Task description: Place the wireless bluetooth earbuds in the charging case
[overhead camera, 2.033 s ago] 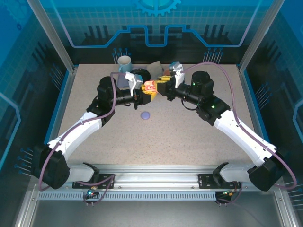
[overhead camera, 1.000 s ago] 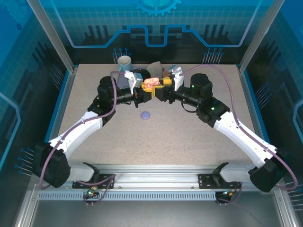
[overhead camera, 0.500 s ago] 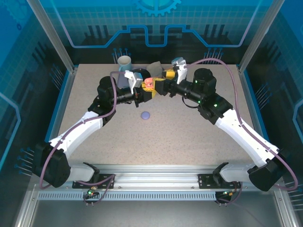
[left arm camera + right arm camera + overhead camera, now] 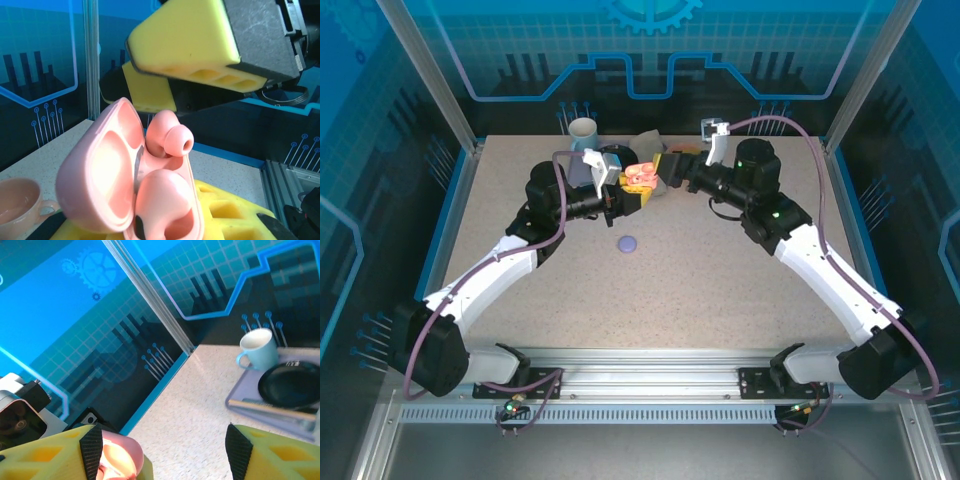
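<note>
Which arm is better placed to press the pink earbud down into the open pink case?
Probably the right. The right gripper, open and yellow-padded, hangs free close to the small salmon-pink plastic earbud standing proud of the open pink pebble-shaped charging case. The left gripper is shut on that case, so busy.

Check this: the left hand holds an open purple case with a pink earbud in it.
Wrong colour: the case is pink, not purple; the left wrist view shows it. The left hand holds it, open, a pink earbud in it.
</note>
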